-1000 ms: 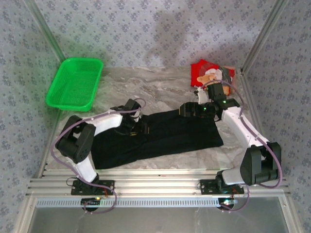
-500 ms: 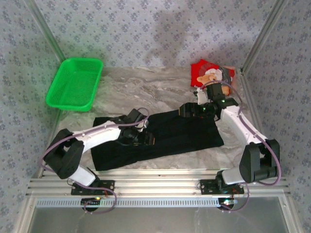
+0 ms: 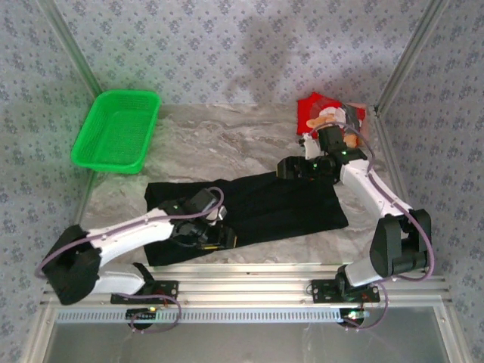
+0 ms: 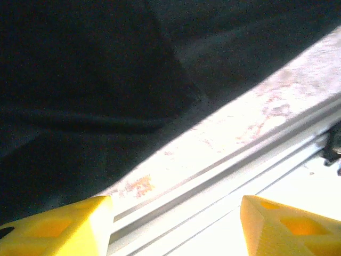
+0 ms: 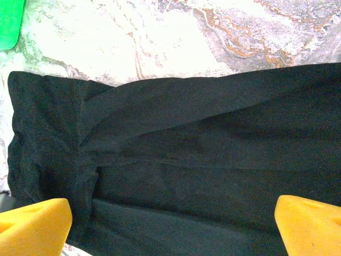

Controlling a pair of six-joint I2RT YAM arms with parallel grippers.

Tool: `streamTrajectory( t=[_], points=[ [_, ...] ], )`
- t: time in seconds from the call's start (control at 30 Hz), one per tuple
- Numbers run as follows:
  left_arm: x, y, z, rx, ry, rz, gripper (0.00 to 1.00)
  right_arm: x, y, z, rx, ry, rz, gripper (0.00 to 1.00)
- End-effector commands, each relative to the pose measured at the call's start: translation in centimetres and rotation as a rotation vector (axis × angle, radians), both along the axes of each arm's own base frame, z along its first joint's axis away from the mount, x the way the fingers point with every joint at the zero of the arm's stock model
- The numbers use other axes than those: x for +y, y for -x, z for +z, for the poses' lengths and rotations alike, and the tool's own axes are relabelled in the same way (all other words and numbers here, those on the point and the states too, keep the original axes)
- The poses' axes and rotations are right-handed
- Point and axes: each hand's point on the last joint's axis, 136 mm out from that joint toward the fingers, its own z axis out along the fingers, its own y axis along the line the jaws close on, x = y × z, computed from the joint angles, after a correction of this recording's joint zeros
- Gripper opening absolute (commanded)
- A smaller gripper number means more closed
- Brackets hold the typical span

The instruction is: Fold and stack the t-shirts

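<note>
The black t-shirt [image 3: 257, 208] lies in a long flat band across the table. In the right wrist view the black t-shirt [image 5: 186, 133] shows soft folds. The red t-shirt [image 3: 321, 113] with its printed figure sits bunched at the back right corner. My left gripper [image 3: 221, 239] hovers low over the black shirt's near hem; its yellow fingertips [image 4: 58, 226] stand apart with nothing between them, over the table's edge, beside the black t-shirt [image 4: 80, 80]. My right gripper [image 3: 290, 168] hangs open above the shirt's far right edge, its fingertips [image 5: 32, 226] wide and empty.
A green mesh basket [image 3: 117, 130] stands at the back left, and its corner [image 5: 8, 21] shows in the right wrist view. An aluminium rail [image 4: 224, 170] runs along the near table edge right below the left gripper. Patterned walls close in the sides and back.
My left arm has stretched out low and its gripper has slid from the middle of the black shirt toward its near hem. The right gripper has stayed in place.
</note>
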Motion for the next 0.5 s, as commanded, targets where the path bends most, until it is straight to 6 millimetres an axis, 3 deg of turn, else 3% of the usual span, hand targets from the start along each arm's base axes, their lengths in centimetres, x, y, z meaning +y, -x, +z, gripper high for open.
streamTrajectory(
  t=[0.0,0.1,0.2,0.3,0.43,0.47],
  points=[
    [0.9,-0.9,2.5,-0.034,0.021,0.069,0.64,0.4,-0.6,0.5,-0.008,0.004,-0.003,1.0],
    [2.2,-4.0,4.6,-0.104,0.064,0.2,0.67,0.8,-0.7,0.4,-0.005,0.007,0.004,1.0],
    [5.8,-7.0,3.8,-0.085,-0.016,0.362,0.66,1.1,-0.6,0.2,0.003,0.009,0.01,1.0],
    [7.7,-9.5,2.8,-0.122,-0.101,0.39,0.65,1.5,-0.4,0.0,0.007,0.011,0.021,1.0],
    [7.4,-12.2,1.1,-0.096,-0.089,0.374,0.65,1.8,-0.2,0.0,0.008,0.014,0.036,1.0],
    [7.1,-12.4,0.7,-0.085,-0.095,0.349,0.64,2.0,-0.7,1.1,-0.02,0.009,0.04,1.0]
  ],
)
